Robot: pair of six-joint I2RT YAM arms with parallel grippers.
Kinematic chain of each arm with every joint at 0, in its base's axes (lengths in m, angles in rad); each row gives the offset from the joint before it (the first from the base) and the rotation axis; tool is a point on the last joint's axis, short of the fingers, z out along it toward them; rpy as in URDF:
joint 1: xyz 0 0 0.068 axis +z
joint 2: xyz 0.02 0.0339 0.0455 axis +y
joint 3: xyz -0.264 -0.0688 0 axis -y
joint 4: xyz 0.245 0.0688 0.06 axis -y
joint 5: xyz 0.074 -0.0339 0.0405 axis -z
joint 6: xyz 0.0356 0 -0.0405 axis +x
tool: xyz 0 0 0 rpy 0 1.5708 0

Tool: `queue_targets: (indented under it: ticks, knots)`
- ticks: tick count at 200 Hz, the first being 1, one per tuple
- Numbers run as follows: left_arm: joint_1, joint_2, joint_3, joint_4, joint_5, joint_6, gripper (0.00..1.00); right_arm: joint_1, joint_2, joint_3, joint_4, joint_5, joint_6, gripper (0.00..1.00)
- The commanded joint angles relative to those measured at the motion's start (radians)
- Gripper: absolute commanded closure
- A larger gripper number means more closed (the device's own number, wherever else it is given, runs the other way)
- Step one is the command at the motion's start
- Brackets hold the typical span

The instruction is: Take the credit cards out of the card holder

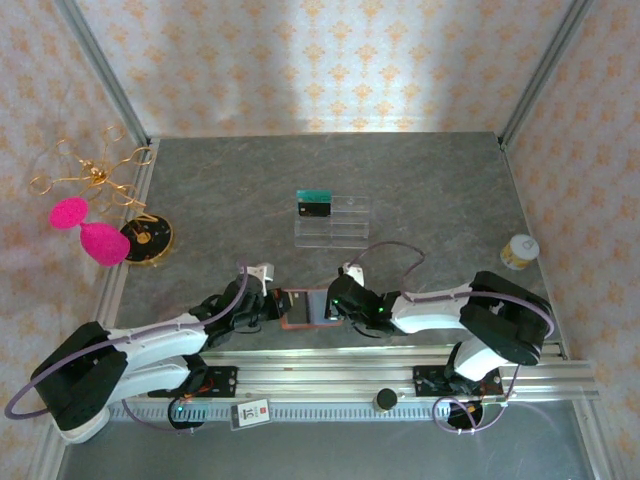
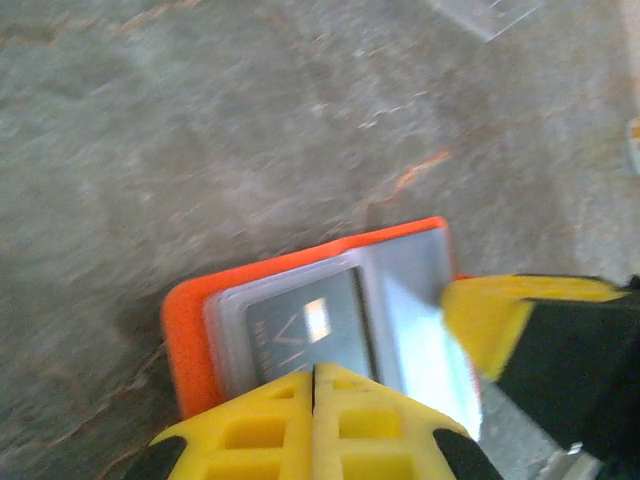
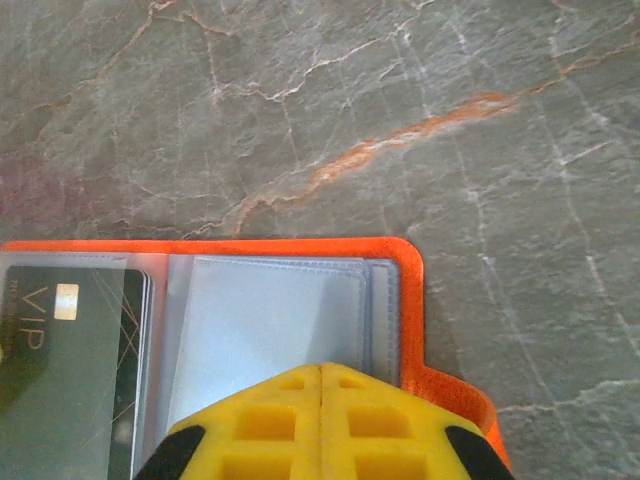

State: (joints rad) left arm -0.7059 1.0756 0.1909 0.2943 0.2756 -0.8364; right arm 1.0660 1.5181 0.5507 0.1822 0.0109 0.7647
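Observation:
The card holder (image 1: 303, 309), an orange-red wallet, lies open on the table near the front edge, between both grippers. One dark credit card (image 3: 70, 345) marked VIP sits in a clear sleeve on its left page (image 2: 300, 330). The right page's sleeve (image 3: 270, 315) looks empty. My left gripper (image 2: 315, 370) is shut, its tips over the holder's left page (image 1: 272, 305). My right gripper (image 3: 320, 368) is shut too, its tips over the right page (image 1: 336, 304). Two cards (image 1: 314, 204), a teal one and a dark one in front of it, stand in the clear rack.
The clear acrylic rack (image 1: 333, 219) stands mid-table behind the holder. On the left edge are pink pieces (image 1: 92, 231), a gold wire shape (image 1: 90, 172) and a black disc (image 1: 150, 236). A small jar (image 1: 519, 251) stands at the right.

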Motion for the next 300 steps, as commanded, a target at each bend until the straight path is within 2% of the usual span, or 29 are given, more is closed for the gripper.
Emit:
queue_targets:
  ticks: [1, 32, 55, 75, 95, 123, 147, 196, 263, 300]
  knots:
    - [0.009, 0.015, -0.004, -0.015, -0.029, 0.032, 1.0, -0.003, -0.02, -0.013, -0.111, 0.049, 0.013, 1.0]
    - [0.01, 0.027, -0.025, 0.015, -0.018, 0.037, 1.0, 0.001, -0.069, 0.04, -0.164, 0.056, -0.066, 1.0]
    - [0.009, 0.036, -0.037, 0.044, -0.006, 0.034, 1.0, 0.009, -0.134, 0.083, -0.169, 0.007, -0.116, 0.81]
    - [0.009, 0.036, -0.042, 0.061, -0.001, 0.034, 1.0, 0.01, -0.138, 0.119, -0.128, -0.088, -0.133, 0.75]
    - [0.01, 0.04, -0.047, 0.07, -0.003, 0.037, 1.0, 0.011, -0.079, 0.15, -0.053, -0.193, -0.119, 0.75]
    - [0.009, 0.041, -0.047, 0.074, 0.003, 0.045, 1.0, 0.009, 0.046, 0.201, -0.014, -0.259, -0.098, 0.76]
    - [0.01, 0.045, -0.05, 0.086, 0.004, 0.048, 1.0, -0.003, 0.111, 0.213, -0.042, -0.234, -0.071, 0.78]
    - [0.009, 0.096, -0.042, 0.111, 0.011, 0.053, 1.0, -0.011, 0.097, 0.157, -0.056, -0.183, -0.025, 0.79]
    - [0.01, 0.15, -0.044, 0.142, 0.029, 0.053, 1.0, -0.011, 0.128, 0.177, -0.129, -0.153, -0.006, 0.79]
    - [0.01, 0.121, -0.049, 0.13, 0.026, 0.051, 1.0, -0.011, 0.058, 0.141, -0.13, -0.116, 0.034, 0.79]
